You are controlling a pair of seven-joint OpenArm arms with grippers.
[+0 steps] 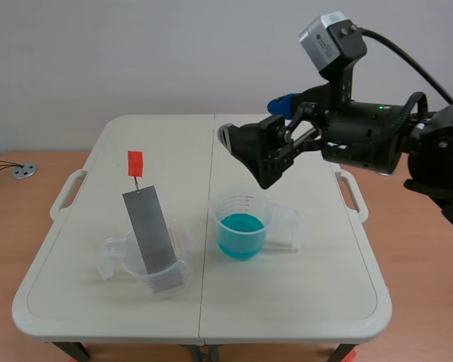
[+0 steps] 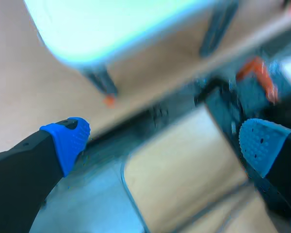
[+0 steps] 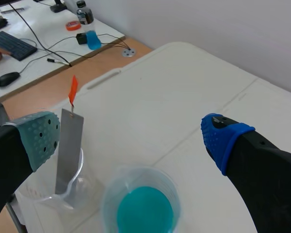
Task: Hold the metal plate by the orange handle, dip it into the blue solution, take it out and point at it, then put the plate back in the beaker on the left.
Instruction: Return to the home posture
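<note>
- The left gripper [image 2: 165, 141] is seen only in its own wrist view, with its blue-padded fingers spread wide and nothing between them. The table's corner and legs, floor and some clutter lie ahead of it, so it is judged to be well away from the work.
- The metal plate [image 1: 149, 230] is stood in the clear beaker [image 1: 147, 264] on the left half of the table [image 1: 75, 302]. Its long axis is steeply upright and tilted a little, lower end in the beaker.
- The orange handle [image 1: 135, 162] is carried above the plate's top edge on a thin stem, free and untouched.
- The beaker of blue solution [image 1: 241, 226] is set just right of the clear beaker, apart from it.
- The right gripper [image 1: 245, 157] is held above the table, behind the blue beaker, fingers spread and empty. In its wrist view the handle lies ahead of the grey-green pad [image 3: 39, 138], to the robot's left.
- This arm is judged the nearer, and a shift leftward to the handle is called for.
</note>
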